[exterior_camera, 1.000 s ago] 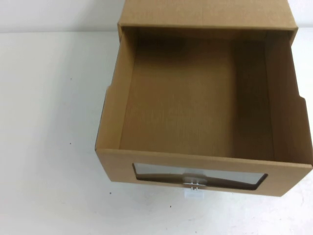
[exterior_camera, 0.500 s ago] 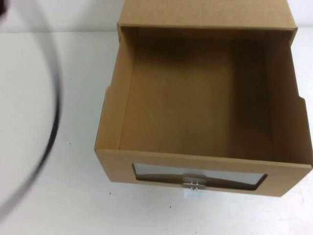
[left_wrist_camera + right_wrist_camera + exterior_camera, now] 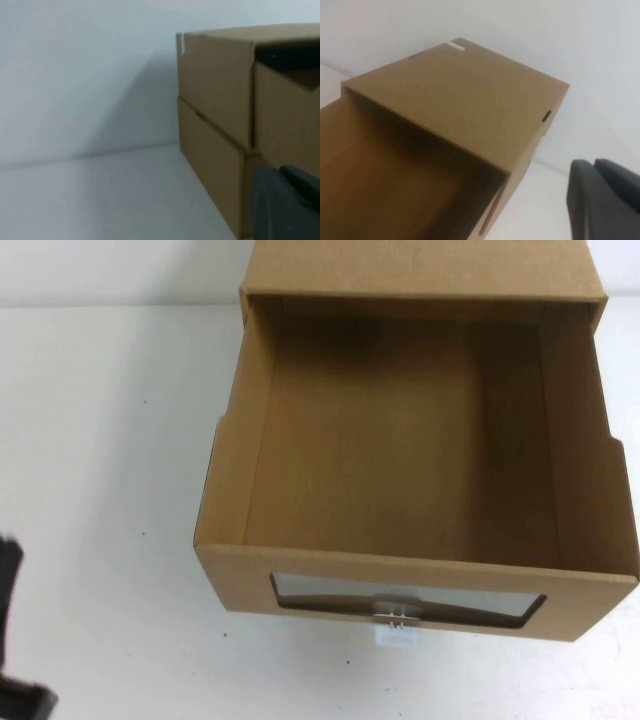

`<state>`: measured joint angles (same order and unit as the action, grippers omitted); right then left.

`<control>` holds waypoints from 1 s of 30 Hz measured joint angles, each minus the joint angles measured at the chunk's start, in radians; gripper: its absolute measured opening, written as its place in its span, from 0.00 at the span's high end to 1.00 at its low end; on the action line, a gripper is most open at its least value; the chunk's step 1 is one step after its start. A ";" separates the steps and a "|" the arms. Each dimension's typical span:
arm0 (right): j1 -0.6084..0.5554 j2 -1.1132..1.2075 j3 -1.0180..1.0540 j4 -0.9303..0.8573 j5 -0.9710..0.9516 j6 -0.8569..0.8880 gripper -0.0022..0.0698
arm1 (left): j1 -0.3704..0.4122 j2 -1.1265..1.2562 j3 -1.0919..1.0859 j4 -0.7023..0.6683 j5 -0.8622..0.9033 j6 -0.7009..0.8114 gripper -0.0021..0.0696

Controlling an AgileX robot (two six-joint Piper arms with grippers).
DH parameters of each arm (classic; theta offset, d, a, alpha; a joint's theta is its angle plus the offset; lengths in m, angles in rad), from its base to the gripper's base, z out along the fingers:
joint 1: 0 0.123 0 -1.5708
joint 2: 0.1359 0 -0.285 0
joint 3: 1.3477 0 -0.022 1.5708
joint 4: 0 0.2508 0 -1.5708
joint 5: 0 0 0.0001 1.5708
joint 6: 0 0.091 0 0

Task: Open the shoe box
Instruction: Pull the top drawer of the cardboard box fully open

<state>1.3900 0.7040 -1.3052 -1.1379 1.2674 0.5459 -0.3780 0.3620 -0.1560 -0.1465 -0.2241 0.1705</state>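
The high view gives you the box (image 3: 240,585) whole. Its drawer (image 3: 228,480) stands pulled well out of the sleeve (image 3: 420,270), bare cardboard inside, with the window (image 3: 330,592) and a small clear tab (image 3: 397,632) on the front face. Neither wrist view shows you that front. The right gripper is out of sight here, and the dark shape at the near left edge of the table (image 3: 100,440) is probably the left arm, though it is too cut off to be sure.

The right wrist view adds what the high one lacks. The right gripper (image 3: 605,200) hangs above the box and apart from it, with the sleeve's top and the drawer's back end ahead of it and below. A small dark slot (image 3: 546,116) shows on the sleeve's side wall nearest it. This gripper is closed right down and touches nothing.

The left wrist view puts the left gripper (image 3: 287,207) low, near the table, with the box's side wall close ahead of it. The gripper looks closed.
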 joint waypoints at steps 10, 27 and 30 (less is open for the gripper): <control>0.000 0.000 0.024 0.010 0.000 0.038 0.99 | 0.000 -0.015 0.181 -0.118 -0.003 0.015 0.98; 0.000 0.000 0.045 0.089 0.000 0.091 0.99 | 0.000 -0.015 0.181 -0.121 0.069 0.017 0.98; 0.000 0.000 0.045 0.127 0.000 0.094 0.99 | 0.000 -0.015 0.181 -0.121 0.069 0.017 0.98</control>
<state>1.3900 0.7040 -1.2597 -1.0112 1.2674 0.6395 -0.3780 0.3473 0.0254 -0.2679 -0.1548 0.1871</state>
